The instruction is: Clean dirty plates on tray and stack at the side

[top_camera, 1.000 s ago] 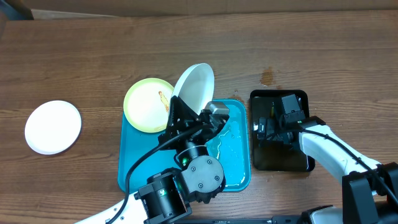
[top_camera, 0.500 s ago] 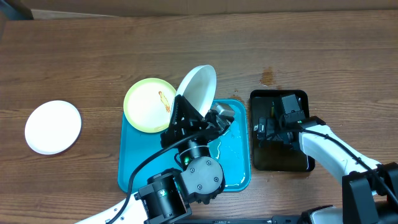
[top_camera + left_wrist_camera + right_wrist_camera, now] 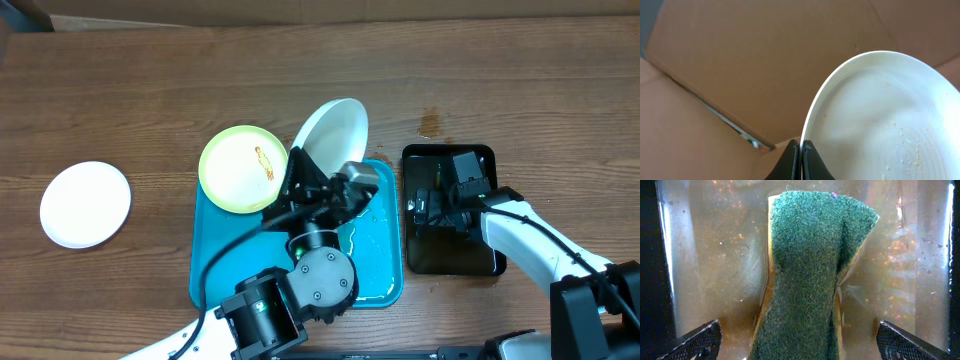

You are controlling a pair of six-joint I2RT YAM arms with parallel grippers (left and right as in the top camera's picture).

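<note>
Turquoise tray sits mid-frame, with the black tray to its right. The yellow-green plate overlaps its upper-left corner, and a flat white plate lies far left. I have the left gripper clamped on the tilted white plate at its rim. The right gripper has its jaws apart, either side of the green sponge.

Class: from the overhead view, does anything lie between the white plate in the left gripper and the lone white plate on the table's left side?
Yes. The yellow-green plate, lying over the tray's far-left corner, sits on that line. The held plate, raised in the left gripper, could likely pass above it to the lone plate.
</note>
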